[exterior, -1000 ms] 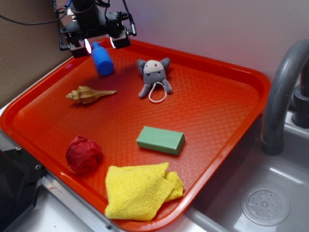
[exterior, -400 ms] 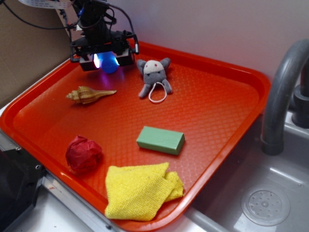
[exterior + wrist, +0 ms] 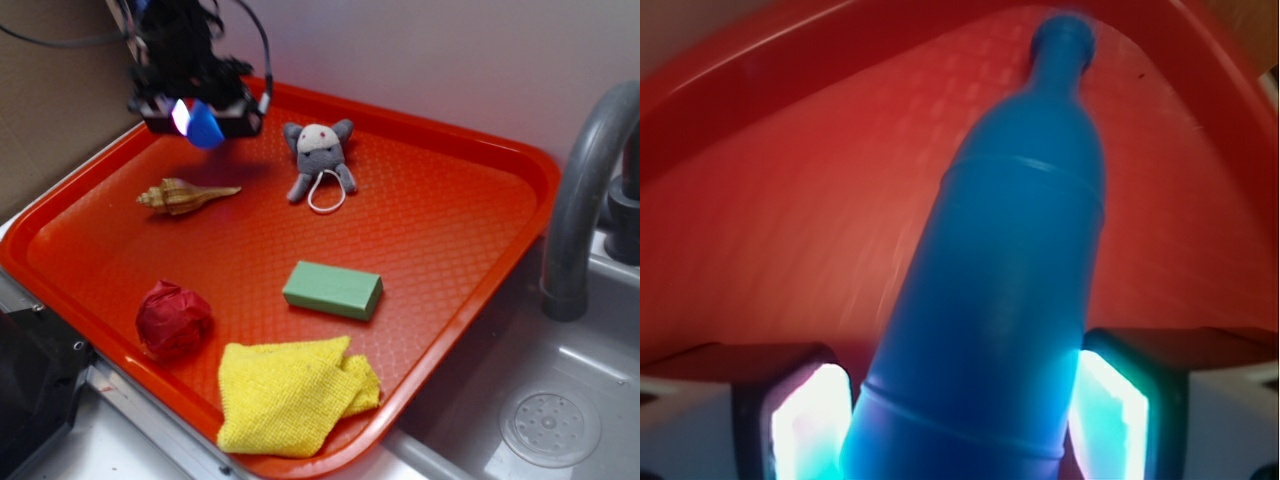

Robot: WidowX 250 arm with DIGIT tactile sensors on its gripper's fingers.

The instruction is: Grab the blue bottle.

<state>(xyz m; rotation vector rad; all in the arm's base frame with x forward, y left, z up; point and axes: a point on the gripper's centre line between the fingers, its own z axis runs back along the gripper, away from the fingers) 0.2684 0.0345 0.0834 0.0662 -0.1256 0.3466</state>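
Note:
The blue bottle [image 3: 207, 130] sits between the fingers of my gripper [image 3: 203, 122] at the far left corner of the red tray [image 3: 450, 220]. It appears raised a little off the tray floor. In the wrist view the bottle [image 3: 1010, 260] fills the middle, its neck and cap pointing away from me toward the tray's corner. The gripper [image 3: 960, 420] is shut on the bottle's lower body, with a lit pad [image 3: 805, 420] on the left and another lit pad [image 3: 1110, 420] on the right against its sides.
On the tray lie a grey plush mouse [image 3: 319, 157], a seashell [image 3: 185, 195], a green block [image 3: 332, 289], a red crumpled ball [image 3: 173, 318] and a yellow cloth [image 3: 290, 393]. A grey faucet [image 3: 585, 190] and sink [image 3: 550, 420] are to the right.
The gripper dropped over the lying bottle, closed on it, and now stands slightly higher and further left with the bottle between its fingers.

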